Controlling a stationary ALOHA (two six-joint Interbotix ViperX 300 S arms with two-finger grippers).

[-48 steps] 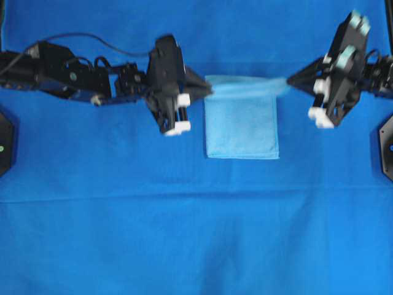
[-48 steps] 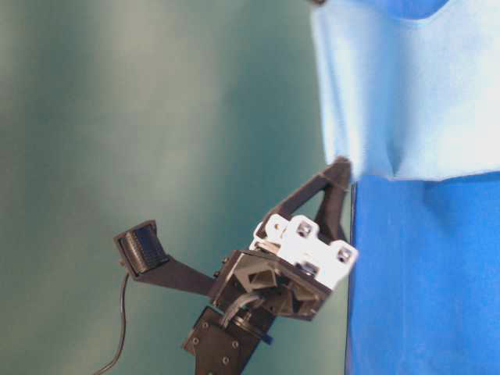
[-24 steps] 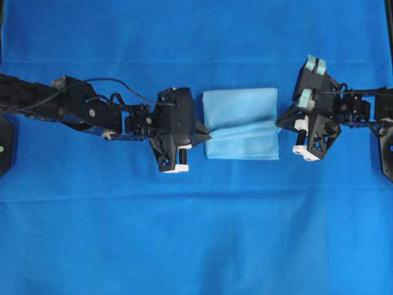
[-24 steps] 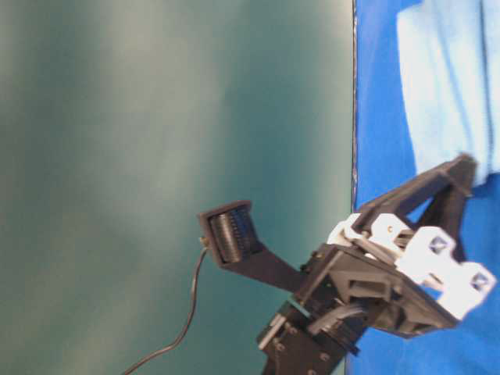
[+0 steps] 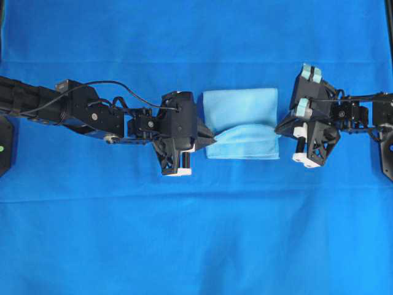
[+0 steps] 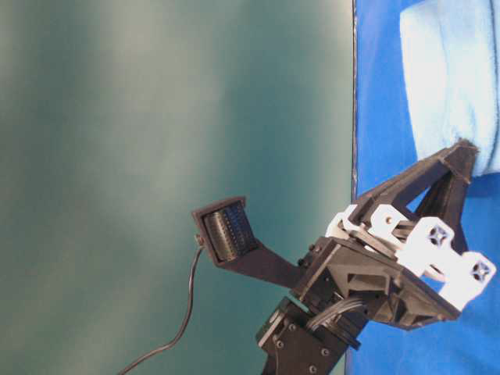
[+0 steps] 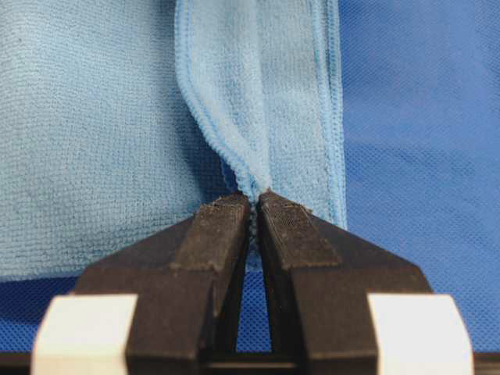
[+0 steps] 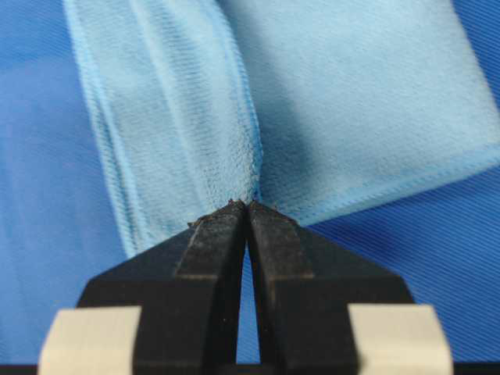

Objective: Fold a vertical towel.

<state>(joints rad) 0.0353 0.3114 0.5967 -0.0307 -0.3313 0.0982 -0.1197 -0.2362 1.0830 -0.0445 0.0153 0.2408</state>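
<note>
The light sky-blue towel (image 5: pixel 241 114) lies folded on the table, its upper layer drawn over the lower one. My left gripper (image 5: pixel 212 134) is shut on the left corner of that upper layer's stitched edge, and in the left wrist view the gripper (image 7: pixel 255 195) pinches the towel (image 7: pixel 101 133) at its tips. My right gripper (image 5: pixel 277 128) is shut on the right corner; in the right wrist view the gripper (image 8: pixel 247 205) clamps the towel (image 8: pixel 367 94) the same way. The held edge lies a little short of the towel's near edge. The table-level view shows the towel (image 6: pixel 453 78) at the top right.
A large royal-blue cloth (image 5: pixel 196 233) covers the table. Black arm bases stand at the left edge (image 5: pixel 5 141) and the right edge (image 5: pixel 387 144). A black cable (image 5: pixel 110 86) runs along the left arm. A teal wall (image 6: pixel 156 117) fills the left part of the table-level view.
Both grippers carried the towel's edge from the far side towards the near side and lowered it, laying the upper layer over the lower. In the last half second they barely moved.
</note>
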